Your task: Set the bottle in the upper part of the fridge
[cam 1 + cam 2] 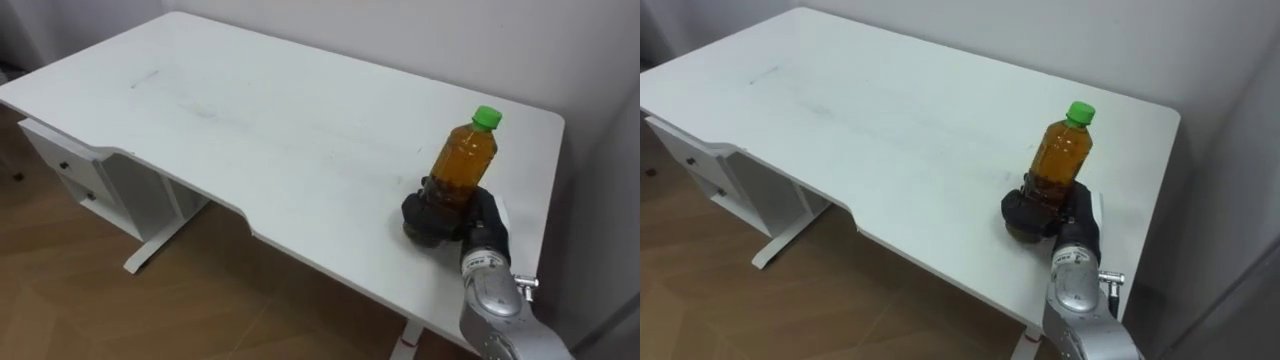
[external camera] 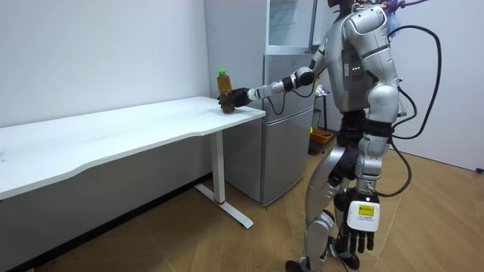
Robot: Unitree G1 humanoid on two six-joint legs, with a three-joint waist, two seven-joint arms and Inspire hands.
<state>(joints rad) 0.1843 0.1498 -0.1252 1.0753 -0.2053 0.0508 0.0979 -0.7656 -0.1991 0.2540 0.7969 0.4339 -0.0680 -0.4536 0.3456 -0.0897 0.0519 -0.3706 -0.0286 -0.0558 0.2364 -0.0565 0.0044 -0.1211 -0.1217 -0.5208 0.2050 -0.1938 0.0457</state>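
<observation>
A bottle (image 1: 465, 160) of amber drink with a green cap stands upright near the right end of the white table (image 1: 250, 120). My right hand (image 1: 440, 215) comes in from the lower right, and its dark fingers are curled round the bottle's lower part. In the room view I stand at the table's end, right arm stretched out to the bottle (image 2: 224, 81). My left hand (image 2: 355, 240) hangs by my side with relaxed fingers. The silver fridge (image 2: 283, 128) stands just behind the table's end, with an upper compartment (image 2: 291, 23) above it.
A white drawer unit (image 1: 75, 170) sits under the table's left part. A wall runs behind the table. Wooden floor (image 1: 200, 300) lies in front of the table's curved edge. A small yellow bin (image 2: 321, 138) stands on the floor past the fridge.
</observation>
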